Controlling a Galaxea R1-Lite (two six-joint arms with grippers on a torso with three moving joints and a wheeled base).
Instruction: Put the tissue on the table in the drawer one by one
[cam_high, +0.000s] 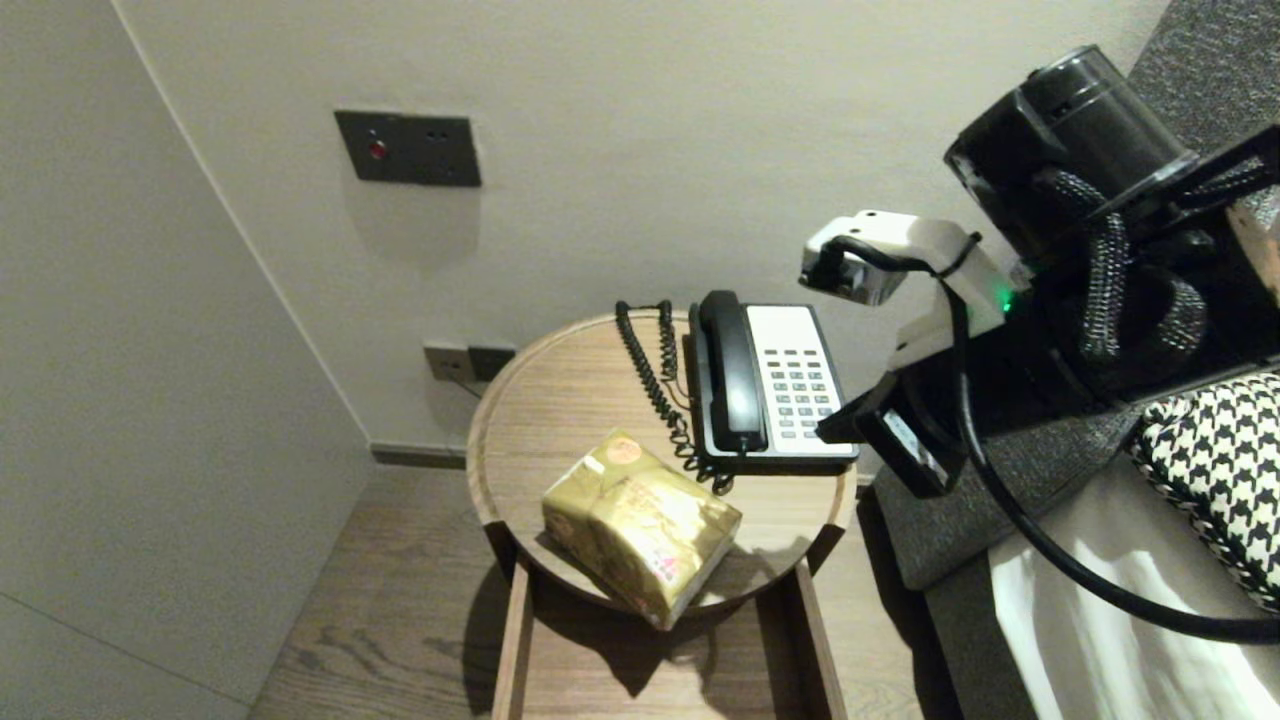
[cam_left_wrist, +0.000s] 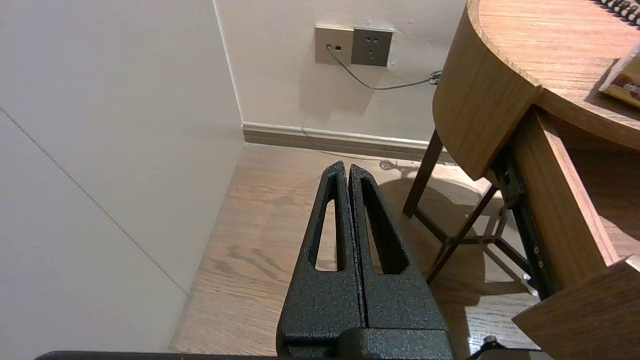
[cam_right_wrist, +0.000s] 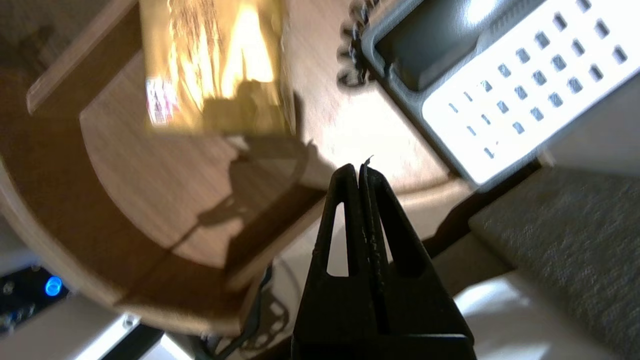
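Wood round table (cam_high: 560, 400), head view: right gripper (cam_high: 830, 432) comes in from the bed side. Its tips sit just beside the near corner of the phone (cam_high: 790, 385); I can't tell if they touch it. Handset (cam_high: 735, 375) is on its cradle on the far side of the phone from the gripper, and the coiled cord (cam_high: 655, 380) is beyond that. Gold pack (cam_high: 640, 525) lies on the table's front edge, well apart from the tips. The open drawer (cam_high: 520, 620) is under it. Checked cushion (cam_high: 1215, 470) is behind the arm. Left gripper is out of this view.

Left wrist view: left gripper (cam_left_wrist: 346, 167) is parked low. Fingers are pressed together and hold nothing. It hangs over bare floor (cam_left_wrist: 280, 210). The table (cam_left_wrist: 480, 100) and drawer (cam_left_wrist: 555, 200) are off to one side, not touched. Wall sockets (cam_left_wrist: 354, 46) are ahead of the tips, well apart. A corner of the gold pack (cam_left_wrist: 625, 82) shows on the tabletop.

Right wrist view: right gripper (cam_right_wrist: 359, 170) is fully closed, nothing between the fingers. Tips hover over the table (cam_right_wrist: 150, 180) rim. The phone (cam_right_wrist: 525, 90) keypad is close ahead on one side. The gold pack (cam_right_wrist: 215, 65) is further ahead on the other side, blurred. The cord (cam_right_wrist: 352, 55) lies between the two. Tips look clear of both the phone and the pack.
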